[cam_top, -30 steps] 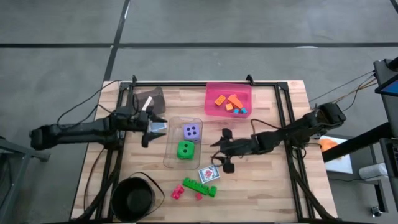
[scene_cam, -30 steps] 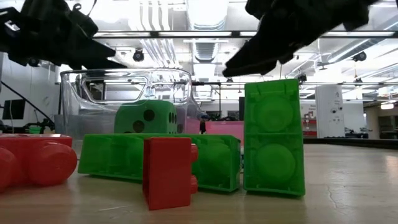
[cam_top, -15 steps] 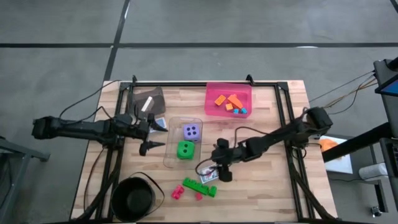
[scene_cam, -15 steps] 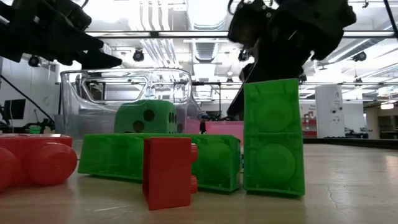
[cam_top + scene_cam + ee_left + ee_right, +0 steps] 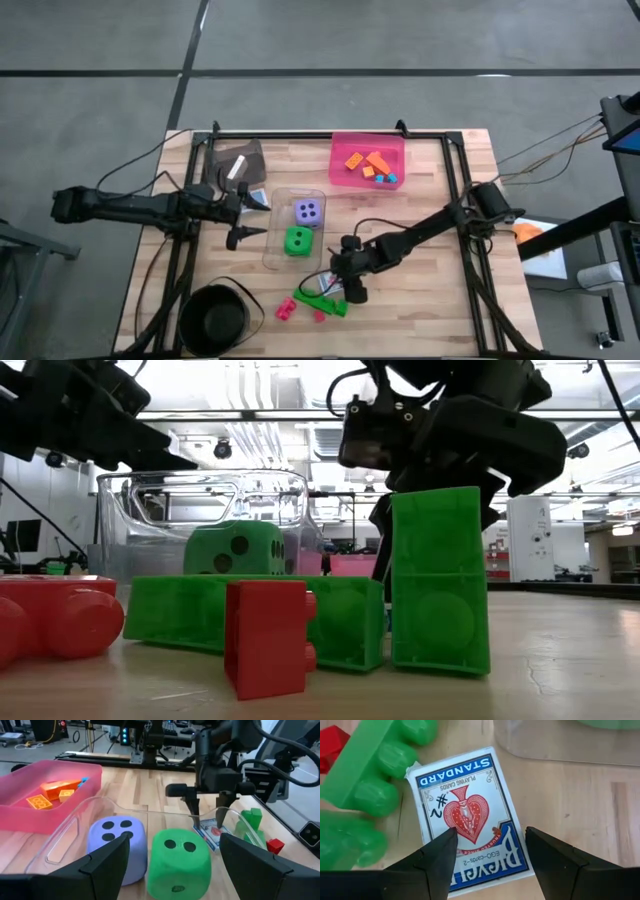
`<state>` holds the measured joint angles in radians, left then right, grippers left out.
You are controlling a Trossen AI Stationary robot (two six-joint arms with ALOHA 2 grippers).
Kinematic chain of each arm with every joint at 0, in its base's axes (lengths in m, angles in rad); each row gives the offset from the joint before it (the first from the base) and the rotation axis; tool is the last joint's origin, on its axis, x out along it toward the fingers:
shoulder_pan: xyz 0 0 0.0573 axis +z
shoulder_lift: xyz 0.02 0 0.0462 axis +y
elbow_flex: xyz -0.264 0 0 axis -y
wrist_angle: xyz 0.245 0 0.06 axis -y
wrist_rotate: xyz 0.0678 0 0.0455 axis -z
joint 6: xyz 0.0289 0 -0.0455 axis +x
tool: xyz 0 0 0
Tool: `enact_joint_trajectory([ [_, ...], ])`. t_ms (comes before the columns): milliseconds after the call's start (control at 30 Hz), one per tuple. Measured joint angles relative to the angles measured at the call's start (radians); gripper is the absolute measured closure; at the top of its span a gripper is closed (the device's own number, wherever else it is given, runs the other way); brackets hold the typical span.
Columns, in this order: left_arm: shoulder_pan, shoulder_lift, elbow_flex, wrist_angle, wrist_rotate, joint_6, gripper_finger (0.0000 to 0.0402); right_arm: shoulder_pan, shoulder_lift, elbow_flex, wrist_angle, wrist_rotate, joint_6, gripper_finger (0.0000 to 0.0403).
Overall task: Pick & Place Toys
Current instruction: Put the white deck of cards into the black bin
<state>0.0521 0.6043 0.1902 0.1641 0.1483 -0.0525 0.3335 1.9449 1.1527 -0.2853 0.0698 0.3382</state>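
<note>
Because the card pack (image 5: 472, 817) lies flat near the bench's front edge beside the green brick (image 5: 320, 301), the right tool (image 5: 343, 285) hovers over it, fingers spread, nothing gripped; the left tool (image 5: 243, 218) waits released beside the clear bin (image 5: 272, 250).

Only readable text sits on card box (image 5: 470, 820), centre of right wrist view, lying flat on wood. Print runs upside down in frame. Blue band at upper edge of box: "STANDARD", with smaller "PLAYING CARDS" just under it. Handwritten "#2" in black marker on white face, left of red spade emblem. Blue band at lower edge: brand name in big white letters, looks like "Bicycle", only partly legible; tiny line above it reads "EGO-cards-2". Nothing else readable in other views.
</note>
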Motion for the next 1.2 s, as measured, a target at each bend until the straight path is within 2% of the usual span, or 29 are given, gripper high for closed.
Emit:
enact_joint_trajectory([
  [233,0.000,0.013,0.000,0.003,-0.002,0.000,0.0089,-0.005,0.006,0.021,-0.096,0.097,0.011,0.0169],
  [500,0.000,0.027,0.000,0.003,-0.012,0.000,0.0089,-0.033,-0.064,0.012,-0.310,0.335,0.064,0.0169],
  [600,0.000,0.027,0.000,0.004,-0.012,0.000,0.0089,-0.042,-0.096,0.007,-0.367,0.376,0.065,0.0169],
  [733,0.000,0.027,0.000,0.004,-0.022,0.000,0.0089,-0.041,-0.154,0.006,-0.358,0.378,0.015,0.0169],
  [867,0.000,0.027,0.000,0.004,-0.026,0.000,0.0089,-0.039,-0.192,0.007,-0.351,0.315,-0.023,0.0169],
  [1033,0.000,0.027,0.000,0.003,-0.026,0.000,0.0089,-0.056,-0.208,0.011,-0.329,0.204,0.055,0.0169],
  [1133,0.000,0.027,0.000,0.003,-0.026,0.000,0.0089,-0.062,-0.199,0.011,-0.317,0.193,0.109,0.0169],
  [1200,0.000,0.027,0.000,0.003,-0.026,0.000,0.0089,-0.062,-0.192,0.011,-0.315,0.192,0.090,0.0169],
])
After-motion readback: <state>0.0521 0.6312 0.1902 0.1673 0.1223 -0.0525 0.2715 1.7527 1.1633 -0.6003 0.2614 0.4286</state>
